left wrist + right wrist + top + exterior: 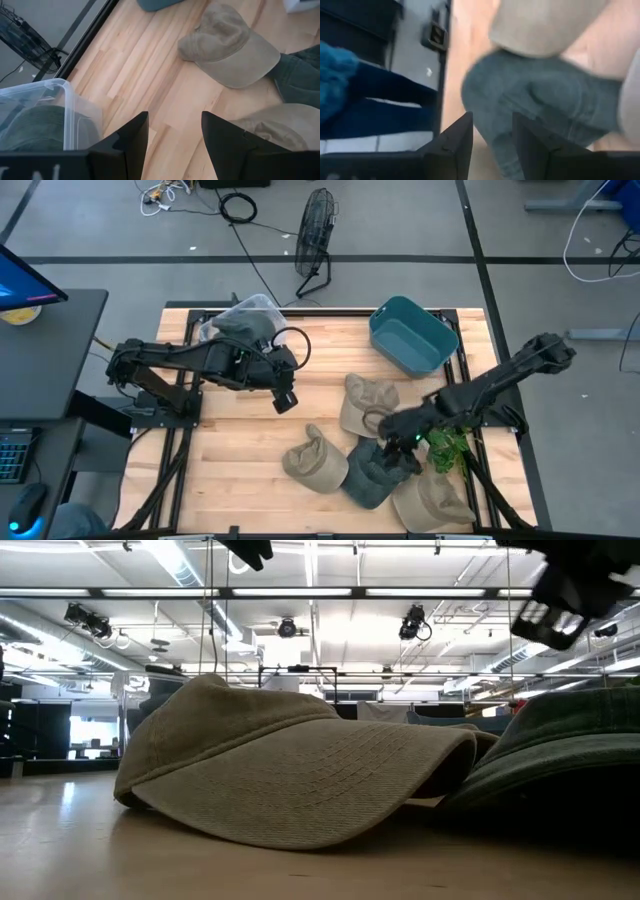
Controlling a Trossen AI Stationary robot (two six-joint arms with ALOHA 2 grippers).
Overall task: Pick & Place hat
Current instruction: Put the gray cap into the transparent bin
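Several hats lie on the wooden table: a tan one [368, 402], a tan one [315, 460], a dark grey-green one [375, 473] and a tan one [430, 498] at the near edge. My right gripper [405, 445] hangs open just above the dark hat [545, 100], its fingers clear of it in the low view [560, 605]. My left gripper [285, 400] waits open over bare table [175, 130], near a clear bin [245, 320] that holds another dark hat [35, 125].
A teal bin [412, 335] stands at the table's far right. Something leafy and green [445, 445] lies beside the right arm. Bare wood shows between the left gripper and the hats. A fan [318, 230] and cables are on the floor beyond the far edge.
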